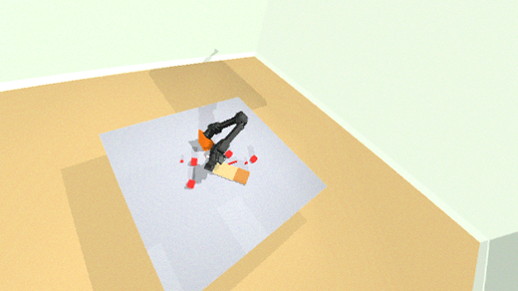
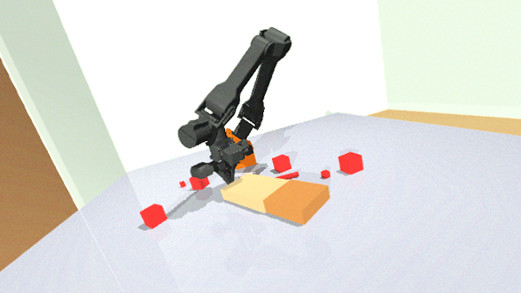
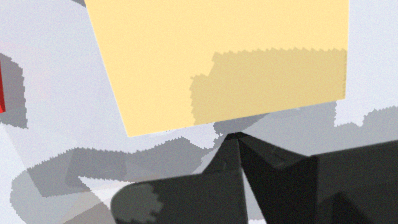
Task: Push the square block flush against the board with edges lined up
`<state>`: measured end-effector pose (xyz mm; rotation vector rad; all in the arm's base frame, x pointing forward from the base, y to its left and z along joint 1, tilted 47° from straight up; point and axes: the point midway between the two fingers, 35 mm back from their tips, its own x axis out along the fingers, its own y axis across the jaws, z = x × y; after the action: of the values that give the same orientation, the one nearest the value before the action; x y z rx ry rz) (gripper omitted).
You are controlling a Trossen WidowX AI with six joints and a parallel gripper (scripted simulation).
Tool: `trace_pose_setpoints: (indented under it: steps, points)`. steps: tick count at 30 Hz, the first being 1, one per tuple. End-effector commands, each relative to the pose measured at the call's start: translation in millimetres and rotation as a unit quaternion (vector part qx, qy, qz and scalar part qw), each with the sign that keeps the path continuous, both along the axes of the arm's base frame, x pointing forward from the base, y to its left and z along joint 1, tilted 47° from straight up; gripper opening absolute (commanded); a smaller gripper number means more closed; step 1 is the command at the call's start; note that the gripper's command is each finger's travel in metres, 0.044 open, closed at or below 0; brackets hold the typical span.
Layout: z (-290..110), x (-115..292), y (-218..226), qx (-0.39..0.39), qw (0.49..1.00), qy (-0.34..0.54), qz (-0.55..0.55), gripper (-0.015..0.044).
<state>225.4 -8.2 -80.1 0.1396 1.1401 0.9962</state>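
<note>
The pale yellow board [image 1: 226,172] [image 2: 254,188] [image 3: 220,30] lies flat. The orange square block [image 1: 241,176] [image 2: 298,197] lies flat at its far end from my gripper. A whole side of the block appears to touch the board's end, with no gap visible, and their long edges look even on both sides. My gripper [image 1: 210,168] [image 2: 232,181] [image 3: 234,139] is shut and empty. Its tips are just off the board's free end, with a narrow gap in the wrist view. The block is outside the wrist view.
Red cubes [image 1: 191,184] [image 2: 153,215] stand around the parts; another cube [image 1: 253,159] [image 2: 351,163] is on the far side. A red bar [image 1: 232,162] [image 2: 288,176] lies behind the board. The orange arm base part [image 1: 204,141] [image 2: 248,160] is behind the gripper.
</note>
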Motion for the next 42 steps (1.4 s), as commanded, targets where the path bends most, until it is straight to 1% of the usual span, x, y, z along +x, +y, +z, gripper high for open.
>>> trace_pose_setpoints:
  steps: [1,19,21,24,29,33,36,38,40,42]
  points:
    - [-3.6,-8.0,-1.1,0.000,1.000,0.003,0.001,0.0000]
    - [-15.2,-31.9,-9.0,0.002,1.000,0.003,0.002,0.0000]
    - [-6.3,-26.6,-18.9,0.000,1.000,0.002,0.000,0.0000]
    - [21.4,-29.6,-47.2,0.001,1.000,0.004,0.002,0.0000]
    - [23.7,-30.1,-49.3,0.001,1.000,0.004,0.002,0.0000]
    - [35.6,-12.3,-37.6,0.002,1.000,0.003,0.002,0.0000]
    - [36.9,-11.0,-36.5,0.002,1.000,0.003,0.002,0.0000]
    - [27.7,-9.3,-28.1,0.002,1.000,0.003,0.002,0.0000]
    - [6.6,-7.7,-6.2,0.002,1.000,0.003,0.002,0.0000]
    - [-0.9,-8.1,2.8,0.003,1.000,0.003,0.002,0.0000]
